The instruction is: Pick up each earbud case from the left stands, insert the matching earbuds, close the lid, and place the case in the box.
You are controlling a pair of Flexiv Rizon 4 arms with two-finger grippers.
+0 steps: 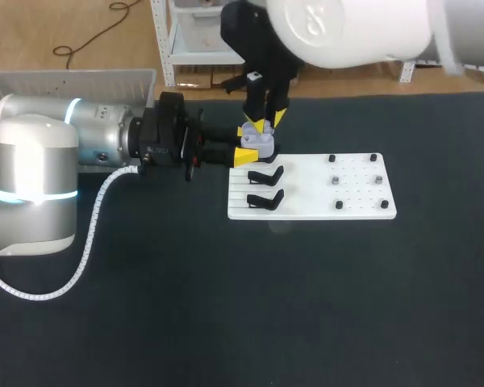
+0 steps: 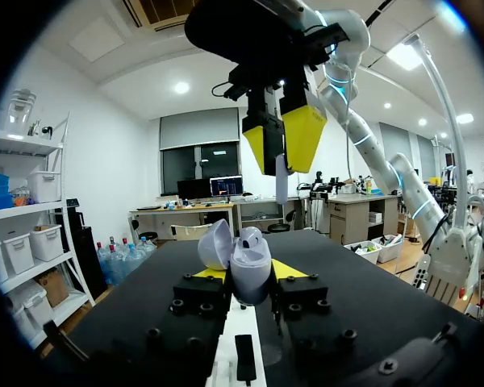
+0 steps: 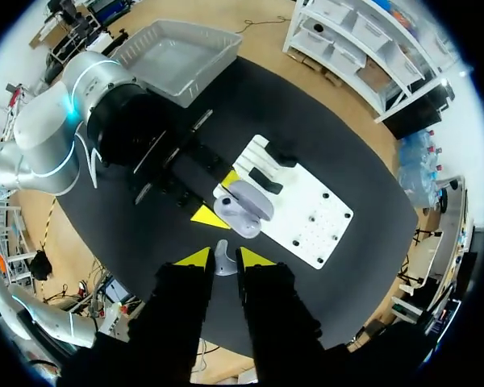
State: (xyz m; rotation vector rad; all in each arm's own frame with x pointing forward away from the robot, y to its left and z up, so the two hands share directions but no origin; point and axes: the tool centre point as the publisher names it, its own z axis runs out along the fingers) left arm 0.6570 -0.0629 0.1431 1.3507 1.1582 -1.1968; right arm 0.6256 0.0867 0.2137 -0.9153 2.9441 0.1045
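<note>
- Holding the open earbud case (image 1: pixel 258 142) in my left pincer (image 1: pixel 245 145), I have it just off the top left corner of the white board (image 1: pixel 323 201) in the head view. It sits above the counter (image 1: pixel 226 306) and beside the three black stands (image 1: pixel 265 175), two of them plainly bare. My right pincer (image 1: pixel 270 121) hangs directly over the case. The white bin (image 1: pixel 73 81), which I take for the box, stands well apart behind my left arm.
- Looking out from the left wrist, both my yellow tips press the case's lower shell from either side, so that pincer is gripping it. The lid (image 2: pixel 214 242) is tipped back, and one earbud seems already seated, though I cannot be sure. Above, my right pincer is closed on a pale earbud (image 2: pixel 281 179), stem pointing down, clear of the case.
- Looking down from the right wrist, the earbud is clamped between my right fingers with the open case just ahead of them.
- Judging from this, the step in hand is inserting an earbud. The next move calls for lowering the right pincer straight onto the free socket with the stem lined up, while the left keeps the case steady. After that, the lid needs closing and the case carrying to the bin.
</note>
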